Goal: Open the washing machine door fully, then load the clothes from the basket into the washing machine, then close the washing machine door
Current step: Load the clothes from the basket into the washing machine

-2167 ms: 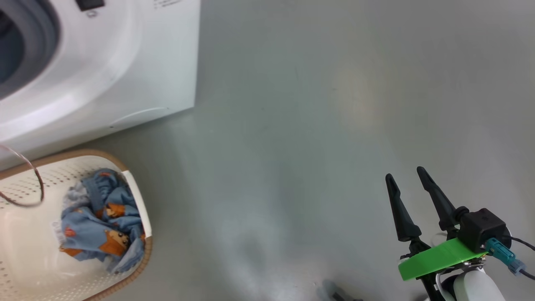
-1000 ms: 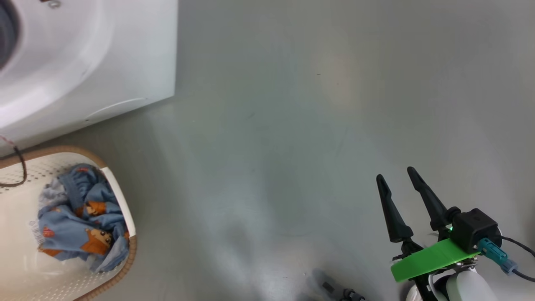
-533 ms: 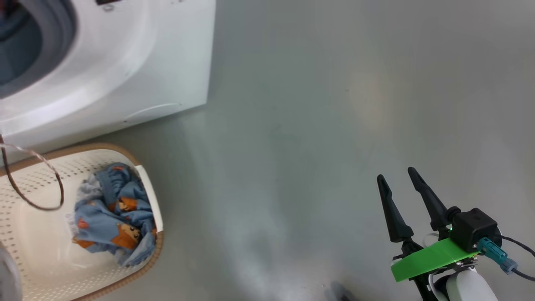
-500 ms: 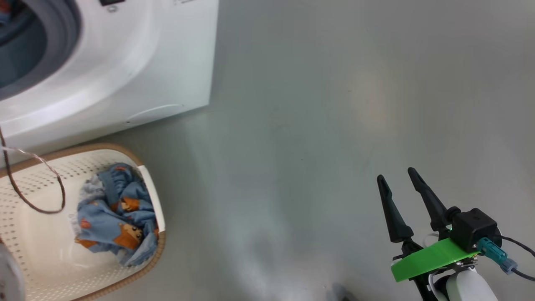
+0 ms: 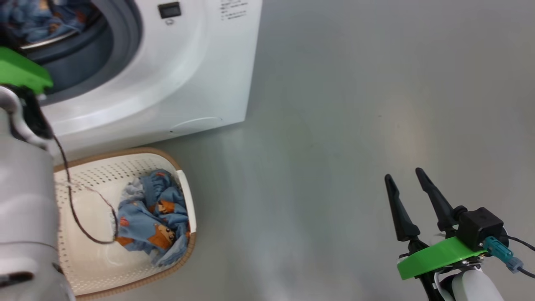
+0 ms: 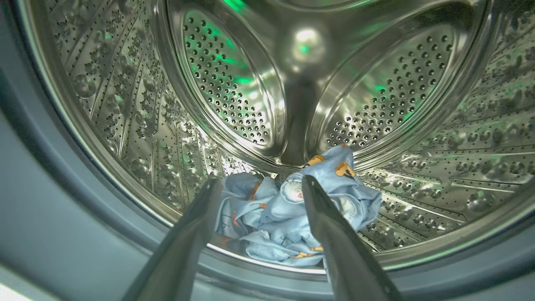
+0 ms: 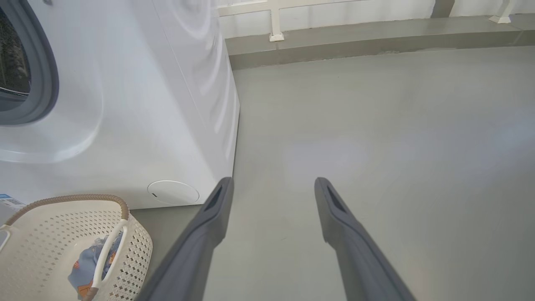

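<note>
The white washing machine stands at the upper left with its opening bare; the washing machine door is out of view. Light blue clothes lie at the bottom of the steel drum. My left gripper is open at the drum's mouth, its fingers apart before that bundle and holding nothing. More printed clothes lie in the cream basket on the floor before the machine. My right gripper is open and empty over bare floor, well to the right of the basket.
My pale left forearm covers the basket's left side. A thin dark cable hangs over the basket. Grey floor spreads to the right. A low step runs along the far wall.
The head camera has swung, so machine and basket sit further right in view. My left forearm and green bracket have come into view at the left. The right gripper has moved a little.
</note>
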{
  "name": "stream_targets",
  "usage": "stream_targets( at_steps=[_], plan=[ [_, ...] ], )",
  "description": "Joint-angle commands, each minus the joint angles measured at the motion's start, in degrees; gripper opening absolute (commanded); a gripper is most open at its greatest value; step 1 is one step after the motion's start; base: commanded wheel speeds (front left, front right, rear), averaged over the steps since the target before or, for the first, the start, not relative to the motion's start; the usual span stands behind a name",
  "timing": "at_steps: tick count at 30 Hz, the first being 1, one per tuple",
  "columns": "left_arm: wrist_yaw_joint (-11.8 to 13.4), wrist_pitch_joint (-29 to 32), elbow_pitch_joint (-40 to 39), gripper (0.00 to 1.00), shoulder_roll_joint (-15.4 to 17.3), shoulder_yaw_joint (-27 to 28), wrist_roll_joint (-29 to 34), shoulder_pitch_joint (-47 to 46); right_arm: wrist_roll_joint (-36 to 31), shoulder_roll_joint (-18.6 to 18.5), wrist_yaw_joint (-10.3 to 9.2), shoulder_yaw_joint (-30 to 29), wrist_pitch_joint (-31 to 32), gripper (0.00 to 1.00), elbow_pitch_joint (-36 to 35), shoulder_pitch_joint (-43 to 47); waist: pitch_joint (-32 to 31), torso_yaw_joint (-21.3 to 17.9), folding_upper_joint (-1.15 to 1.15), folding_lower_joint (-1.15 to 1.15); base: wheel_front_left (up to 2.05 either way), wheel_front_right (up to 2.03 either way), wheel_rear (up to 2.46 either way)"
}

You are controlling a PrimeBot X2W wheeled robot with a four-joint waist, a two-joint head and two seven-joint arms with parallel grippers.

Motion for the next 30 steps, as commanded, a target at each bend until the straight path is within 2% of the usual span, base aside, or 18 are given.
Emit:
stream_targets(
  at_steps=[1, 8, 19, 24, 30],
  plan=[
    [-0.5, -0.3, -2.3, 1.00, 1.4, 0.3, 0.6, 2.2, 0.8, -0.7, 0.09, 0.8, -0.3, 1.00, -0.9, 0.4, -1.9, 1.7, 0.00, 0.00, 0.00, 0.00, 0.00],
    [-2.9, -0.3, -7.0, 1.00, -2.1, 0.0, 1.5, 10.6, 0.5, -0.4, 0.09, -0.4, -0.3, 1.00, -1.0, 1.0, -5.5, 3.3, 0.00, 0.00, 0.00, 0.00, 0.00],
    [-5.7, -0.3, -16.8, 1.00, -4.7, 0.4, 1.0, 27.9, 0.0, -0.1, 0.09, -2.2, -0.3, 1.00, -0.9, 2.6, -10.0, 4.5, 0.00, 0.00, 0.00, 0.00, 0.00],
    [-5.8, -0.3, -23.3, 1.00, -5.3, -0.2, 0.0, 37.1, -0.4, -0.4, 0.09, -2.9, -0.3, 1.00, -1.2, 3.5, -12.4, 5.4, 0.00, 0.00, 0.00, 0.00, 0.00],
    [-4.3, -0.3, -31.7, 1.00, -5.4, -3.1, -1.5, 47.2, -0.8, -1.0, 0.09, -3.2, -0.3, 1.00, -0.9, 5.4, -16.6, 6.7, 0.00, 0.00, 0.00, 0.00, 0.00]
  ],
)
